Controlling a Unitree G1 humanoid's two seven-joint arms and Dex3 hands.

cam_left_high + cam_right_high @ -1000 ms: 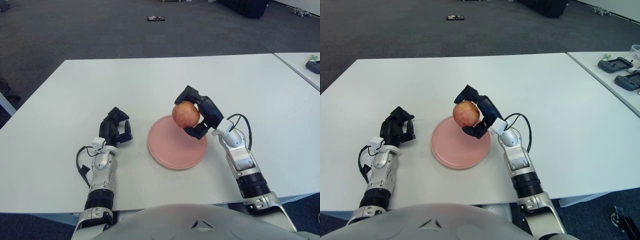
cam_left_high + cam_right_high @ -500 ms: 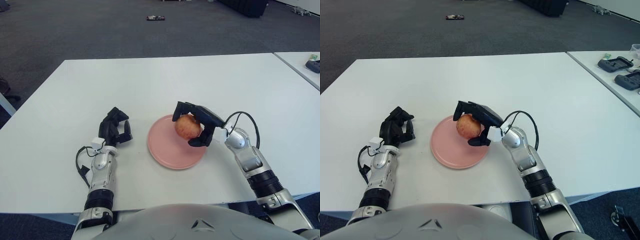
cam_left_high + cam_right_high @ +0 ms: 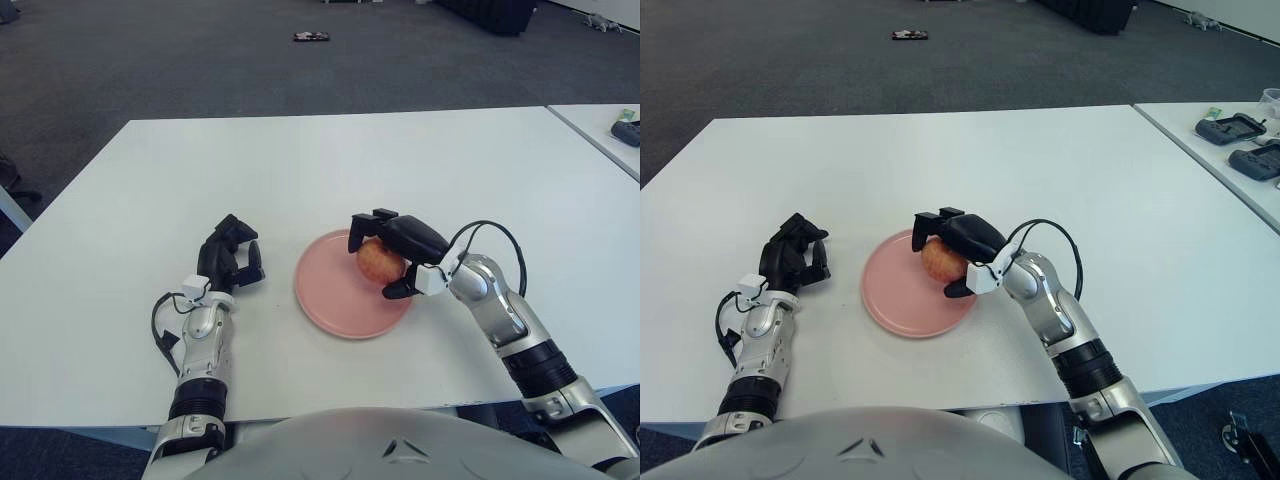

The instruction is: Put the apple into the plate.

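Note:
A reddish-yellow apple is low over the right part of the pink plate, which lies on the white table. My right hand covers the apple from above and the right, fingers curled around it. Whether the apple touches the plate I cannot tell. My left hand shows to the left of the plate, fingers curled, holding nothing.
The white table stretches wide behind the plate. A second table at the far right carries dark devices. A small dark object lies on the carpet far behind.
My right hand has lowered the apple from above the plate's far rim down onto the plate area, and the wrist has dropped and rolled over it. The left hand has not moved.

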